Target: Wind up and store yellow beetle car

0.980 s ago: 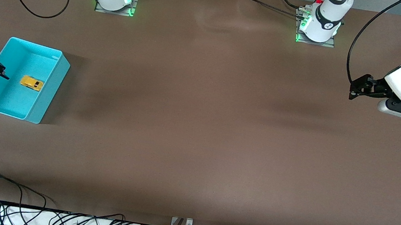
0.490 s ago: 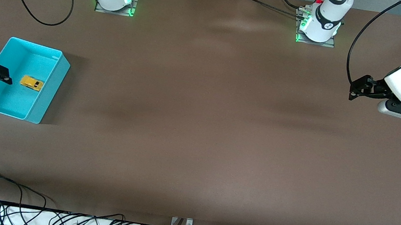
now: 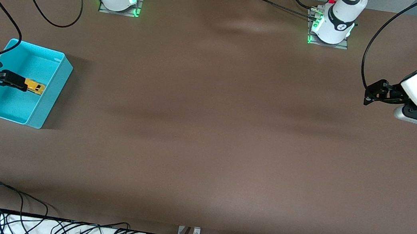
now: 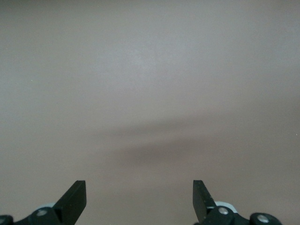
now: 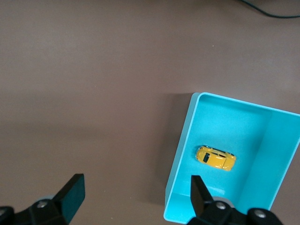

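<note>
Brown table (image 3: 206,133): bare mid-surface, work confined to right arm's end.

Turquoise open plastic bin (image 3: 53,84): sits at table's 9 o'clock, storage spot.

Left gripper (image 3: 372,96): you park it over bare table at 3 o'clock, fingers spread wide, nothing held; arm waits.

Right gripper (image 3: 6,80): hangs over bin, fingers apart, empty.

Tiny yellow beetle car (image 5: 215,158): lies on wheels inside bin, mid-floor, touching no wall. Judgement: car stored, task looks all but done.

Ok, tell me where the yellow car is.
The yellow car sits inside the blue bin at the right arm's end of the table, under the right hand.
</note>
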Tool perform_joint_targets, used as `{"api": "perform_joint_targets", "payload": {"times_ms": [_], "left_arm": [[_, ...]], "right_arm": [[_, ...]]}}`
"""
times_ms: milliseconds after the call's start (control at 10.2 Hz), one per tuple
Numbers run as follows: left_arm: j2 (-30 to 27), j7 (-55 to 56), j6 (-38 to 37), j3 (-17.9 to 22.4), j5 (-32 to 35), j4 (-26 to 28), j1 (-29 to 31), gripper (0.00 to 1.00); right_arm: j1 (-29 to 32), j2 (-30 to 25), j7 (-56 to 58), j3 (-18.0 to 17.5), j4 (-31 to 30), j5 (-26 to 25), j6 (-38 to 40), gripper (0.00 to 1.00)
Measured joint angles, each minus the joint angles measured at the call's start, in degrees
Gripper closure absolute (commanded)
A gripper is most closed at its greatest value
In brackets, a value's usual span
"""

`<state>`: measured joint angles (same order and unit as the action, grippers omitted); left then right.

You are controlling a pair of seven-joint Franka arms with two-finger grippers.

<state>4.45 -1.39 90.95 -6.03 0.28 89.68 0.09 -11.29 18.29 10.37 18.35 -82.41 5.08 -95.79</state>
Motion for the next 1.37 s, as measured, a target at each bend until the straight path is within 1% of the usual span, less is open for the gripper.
{"api": "perform_joint_targets", "payload": {"times_ms": [196, 392, 588, 980, 1176, 1373], "left_arm": [[0.4, 0.0, 0.2, 0.0, 0.0, -0.9, 0.0, 0.00], [0.9, 0.0, 0.2, 0.1, 0.0, -1.9, 0.0, 0.00], [1.1, 0.0, 0.2, 0.1, 0.0, -2.2, 0.1, 0.00], [1.2, 0.0, 0.2, 0.1, 0.0, -2.3, 0.2, 0.00], [1.2, 0.0, 0.2, 0.1, 0.0, -2.3, 0.2, 0.00], [1.2, 0.0, 0.2, 0.1, 0.0, -2.4, 0.6, 0.00]], "right_arm": [[-0.7, -4.3, -2.1, 0.0, -7.1, -1.8, -3.8, 0.00], [-2.2, -7.1, -6.5, 0.0, -10.5, -4.5, -4.6, 0.00], [-3.3, -7.9, -8.5, 0.0, -11.1, -5.3, -4.8, 0.00], [-3.3, -7.9, -9.1, 0.0, -11.1, -5.3, -5.1, 0.00], [-3.3, -7.9, -12.4, 0.0, -11.1, -5.3, -5.2, 0.00], [-3.4, -7.9, -13.4, 0.0, -11.1, -4.6, -5.4, 0.00]]}}
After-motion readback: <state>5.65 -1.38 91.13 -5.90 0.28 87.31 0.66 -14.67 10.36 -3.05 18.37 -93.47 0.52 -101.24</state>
